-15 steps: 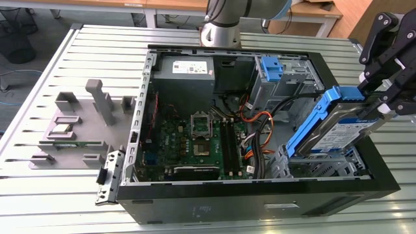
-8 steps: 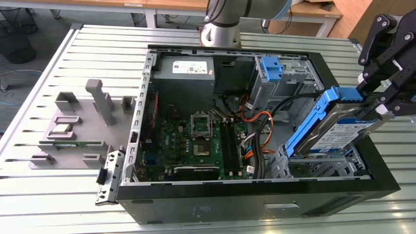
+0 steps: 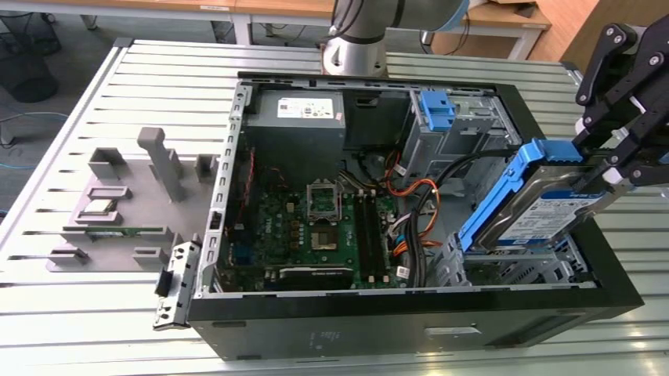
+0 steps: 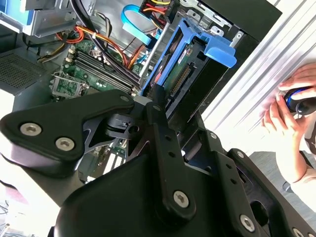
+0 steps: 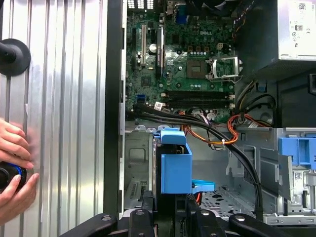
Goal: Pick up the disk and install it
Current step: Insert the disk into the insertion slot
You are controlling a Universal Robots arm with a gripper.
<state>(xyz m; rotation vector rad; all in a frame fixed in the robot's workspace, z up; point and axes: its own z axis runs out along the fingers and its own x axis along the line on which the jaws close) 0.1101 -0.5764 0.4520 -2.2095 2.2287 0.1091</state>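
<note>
The disk (image 3: pixel 538 207), a silver-grey drive with a white-and-blue label in a blue plastic bracket, hangs tilted over the metal drive bay (image 3: pixel 522 266) at the corner of the open computer case (image 3: pixel 418 325) on the exterior view's right. Its lower end sits at the bay's mouth. My gripper (image 3: pixel 604 174) is shut on the disk's upper end. In the second wrist view the disk (image 4: pixel 190 59) shows its connector edge beyond one black finger (image 4: pixel 157 98). In the first wrist view the disk's blue bracket (image 5: pixel 175 165) stands between my fingers (image 5: pixel 144 213), next to the bay (image 5: pixel 137 163).
The motherboard (image 3: pixel 313 227), a grey power supply (image 3: pixel 303 117) and orange and black cables (image 3: pixel 418 196) fill the case. A second blue bracket (image 3: pixel 437 108) sits in the upper drive cage. A grey fixture (image 3: pixel 125 196) with small parts lies at the exterior view's left. A person's hands (image 5: pixel 12 163) hold a black device beside the case.
</note>
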